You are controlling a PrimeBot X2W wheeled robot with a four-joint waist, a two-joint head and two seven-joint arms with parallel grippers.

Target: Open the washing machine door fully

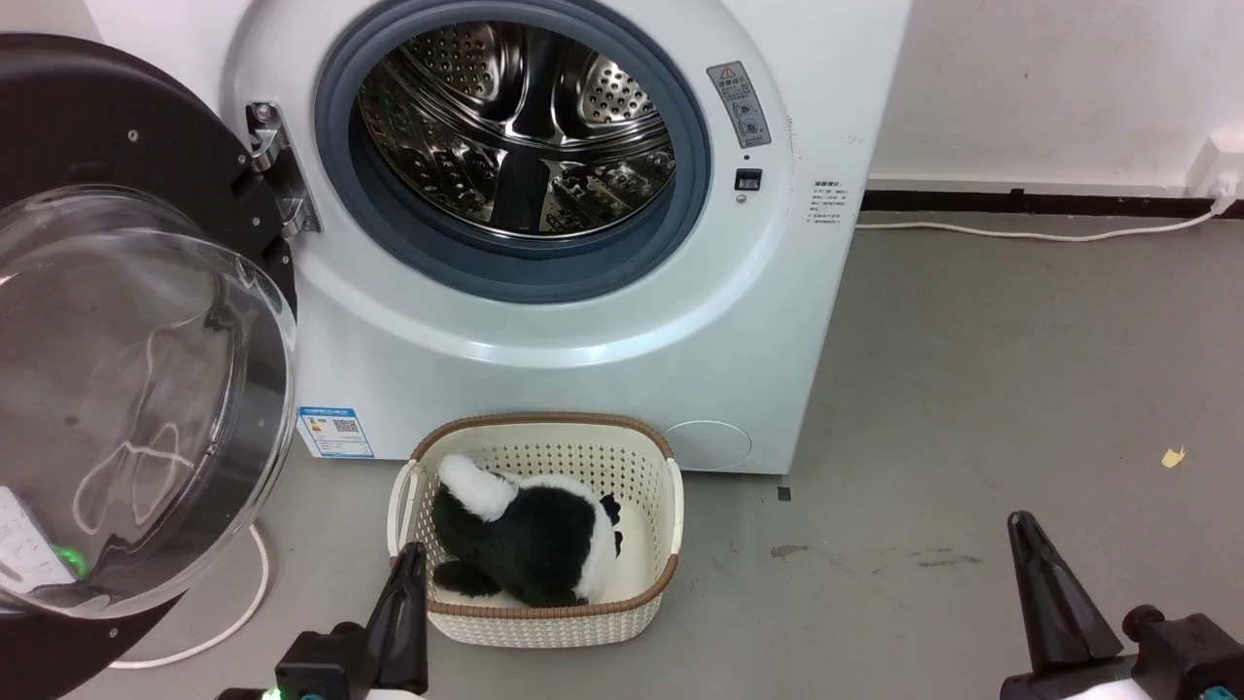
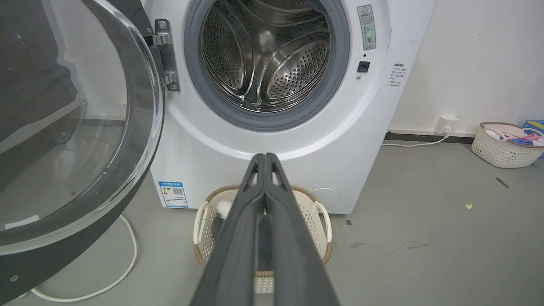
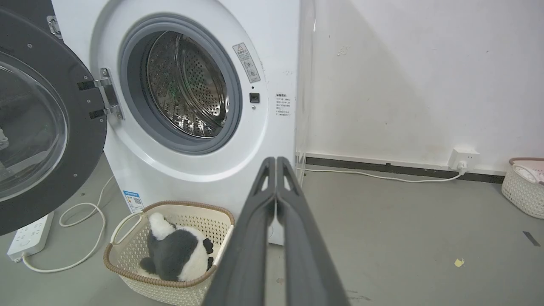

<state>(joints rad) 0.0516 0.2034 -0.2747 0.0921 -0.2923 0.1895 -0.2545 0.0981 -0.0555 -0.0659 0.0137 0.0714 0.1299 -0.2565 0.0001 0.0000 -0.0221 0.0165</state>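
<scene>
The white washing machine [image 1: 544, 369] stands ahead with its steel drum [image 1: 515, 126] exposed. Its door [image 1: 107, 389], a black rim around a bulging clear glass bowl, is swung far out to the left on its metal hinge [image 1: 277, 170]; it also appears in the left wrist view [image 2: 68, 127] and the right wrist view [image 3: 38, 127]. My left gripper [image 1: 413, 554] is low at the front, shut and empty, its fingers [image 2: 264, 159] pressed together. At the lower right my right gripper [image 1: 1022, 520] is also shut with nothing in it, tips together [image 3: 276, 161]. Neither touches the door.
A cream basket [image 1: 544, 622] holding a black-and-white plush toy [image 1: 525, 535] sits on the grey floor before the washer. White cables [image 1: 233, 622] and a power strip [image 3: 27, 238] lie under the door. Another basket [image 2: 505, 146] stands by the right wall.
</scene>
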